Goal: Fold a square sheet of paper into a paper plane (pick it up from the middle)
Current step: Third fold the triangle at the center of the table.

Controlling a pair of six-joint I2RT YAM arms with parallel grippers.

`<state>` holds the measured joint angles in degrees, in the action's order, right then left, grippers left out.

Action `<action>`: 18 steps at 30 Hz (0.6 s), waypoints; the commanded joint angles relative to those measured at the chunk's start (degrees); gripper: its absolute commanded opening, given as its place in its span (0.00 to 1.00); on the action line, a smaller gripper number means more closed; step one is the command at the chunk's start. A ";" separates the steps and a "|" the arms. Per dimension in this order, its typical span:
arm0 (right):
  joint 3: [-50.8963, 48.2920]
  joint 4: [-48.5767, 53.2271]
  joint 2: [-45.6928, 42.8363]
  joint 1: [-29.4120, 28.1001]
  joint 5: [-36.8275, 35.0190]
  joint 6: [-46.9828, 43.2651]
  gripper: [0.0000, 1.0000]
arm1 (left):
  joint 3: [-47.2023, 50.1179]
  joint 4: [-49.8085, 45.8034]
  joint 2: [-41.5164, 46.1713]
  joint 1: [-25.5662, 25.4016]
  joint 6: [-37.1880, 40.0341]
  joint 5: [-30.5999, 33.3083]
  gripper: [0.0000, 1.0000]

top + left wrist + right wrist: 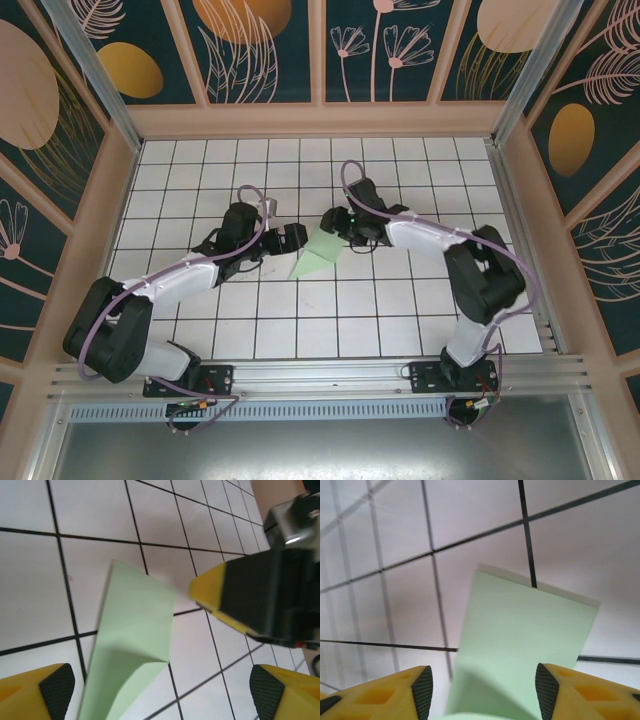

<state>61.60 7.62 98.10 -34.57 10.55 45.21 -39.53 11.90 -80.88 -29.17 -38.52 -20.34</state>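
Yellow-padded and spread, our left gripper [162,686] straddles the pale mint-green folded sheet of paper [318,257] on the white tiled table [380,312]; our right gripper [481,690], likewise spread, straddles its opposite end — unpinned creases may spring open.

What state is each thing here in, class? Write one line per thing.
paper: folded along a crease, gripped by neither gripper.
left gripper: open, jaws either side of the paper.
right gripper: open, jaws either side of the paper.
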 commanded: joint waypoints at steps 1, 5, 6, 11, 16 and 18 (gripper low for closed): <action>-6.06 -5.69 -4.73 0.70 1.02 4.70 0.62 | 1.30 2.55 -0.94 0.07 1.68 -5.82 0.88; -13.01 -10.92 -7.43 0.08 3.76 10.15 0.63 | 1.04 0.57 -3.98 0.08 1.30 -6.77 0.83; -14.16 -11.75 -7.66 -0.30 3.78 10.97 0.63 | 1.03 -0.13 -4.68 0.10 1.42 -6.52 0.83; -15.82 -13.62 -7.19 -1.96 2.40 13.11 0.63 | 0.65 -2.38 -8.31 0.10 2.73 -6.80 0.83; -16.54 -15.30 -6.43 -3.29 1.89 14.53 0.63 | 0.45 -3.33 -11.45 -0.04 2.66 -8.03 0.84; -17.27 -16.08 -6.73 -3.65 1.71 15.13 0.63 | 0.72 -2.99 -12.39 -0.26 2.12 -9.46 0.83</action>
<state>45.80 -5.37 91.48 -37.54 12.47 58.22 -38.98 9.78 -92.01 -29.17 -37.45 -27.18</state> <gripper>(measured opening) 0.631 0.829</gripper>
